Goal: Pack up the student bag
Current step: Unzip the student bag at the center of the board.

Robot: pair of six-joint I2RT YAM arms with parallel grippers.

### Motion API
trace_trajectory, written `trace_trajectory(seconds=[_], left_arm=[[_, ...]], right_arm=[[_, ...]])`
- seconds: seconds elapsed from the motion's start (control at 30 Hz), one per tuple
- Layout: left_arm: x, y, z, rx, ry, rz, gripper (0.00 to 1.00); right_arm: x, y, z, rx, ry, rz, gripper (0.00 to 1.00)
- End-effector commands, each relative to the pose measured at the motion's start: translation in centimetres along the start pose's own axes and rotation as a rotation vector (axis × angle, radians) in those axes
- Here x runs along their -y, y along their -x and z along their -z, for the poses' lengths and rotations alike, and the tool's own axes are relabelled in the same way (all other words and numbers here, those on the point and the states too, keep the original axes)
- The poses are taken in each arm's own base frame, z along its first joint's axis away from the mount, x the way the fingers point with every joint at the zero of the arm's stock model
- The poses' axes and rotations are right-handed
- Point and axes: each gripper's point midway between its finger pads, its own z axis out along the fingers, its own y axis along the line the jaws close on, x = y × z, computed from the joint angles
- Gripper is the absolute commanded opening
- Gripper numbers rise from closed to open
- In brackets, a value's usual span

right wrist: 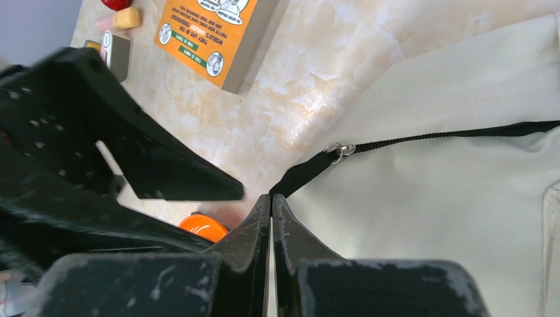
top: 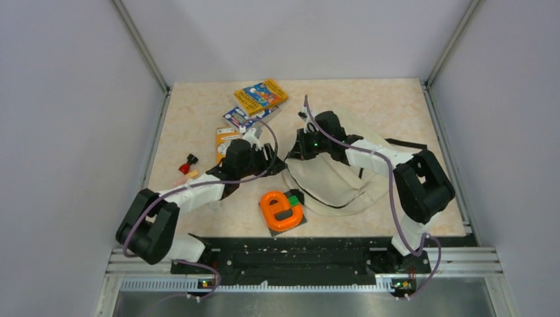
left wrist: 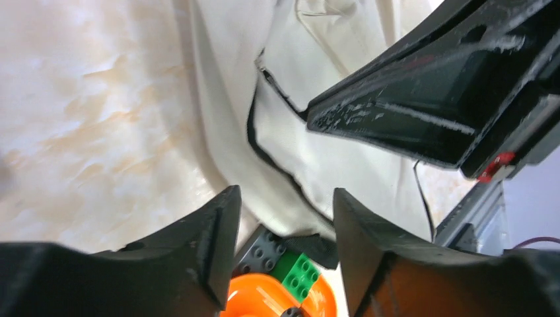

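The student bag point(top: 343, 177) is a soft beige backpack lying flat right of the table's middle; it also shows in the left wrist view point(left wrist: 297, 125) and in the right wrist view point(right wrist: 429, 198). My right gripper point(top: 296, 152) is at the bag's left end. In the right wrist view, the right gripper point(right wrist: 271, 199) is shut on the black zipper pull tab point(right wrist: 302, 177), which hangs from a metal ring point(right wrist: 340, 150). My left gripper point(top: 271, 156) is open and empty just left of it. In the left wrist view, the left gripper point(left wrist: 284, 201) hovers over the bag's edge.
An orange toy point(top: 280, 210) with a green brick point(left wrist: 300, 272) and a dark grey brick point(left wrist: 264, 249) lies in front of the bag. Two books point(top: 261, 96) point(top: 245, 117) and a thick orange book point(top: 226, 140) lie at the back left. A small red piece point(top: 189, 162) lies further left.
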Motion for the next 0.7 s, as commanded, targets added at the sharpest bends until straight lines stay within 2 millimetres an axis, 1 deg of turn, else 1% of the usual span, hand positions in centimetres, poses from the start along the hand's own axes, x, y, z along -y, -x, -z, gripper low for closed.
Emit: trace_trajectory(seconds=[0.0,0.1,0.23,0.33,0.4,0.43,0.57,0.67], left_arm=[[-2.1,-0.2,2.7,0.035,0.123,-0.089,0.61],[-1.6,1.0,3.6,0.082,0.136,-0.072,0.67],[0.3,3.3,3.3,0.121,0.109,-0.049,0.7],[1.2,4.3,1.8,0.101,0.088,-0.04,0.73],[1.9,4.8,0.6,0.075,0.064,-0.04,0.74],[2.6,5.3,-0.2,0.06,0.04,-0.044,0.74],[3.5,4.6,-3.1,-0.044,-0.032,-0.023,0.75],[3.2,4.1,-4.8,-0.078,-0.051,-0.004,0.75]], right_arm=[[-1.9,1.2,1.6,0.055,0.024,0.033,0.0],[-1.8,0.5,2.1,0.051,0.023,0.029,0.0],[-1.7,-0.9,2.8,0.035,0.024,0.022,0.0],[-1.5,-2.3,3.3,0.022,0.025,0.012,0.0],[-1.5,-2.9,3.5,0.016,0.032,0.005,0.0],[-1.6,-3.2,3.6,0.014,0.037,0.0,0.0],[-2.0,-3.7,4.1,0.013,0.05,-0.004,0.0],[-1.9,-3.8,4.5,0.012,0.045,0.004,0.0]])
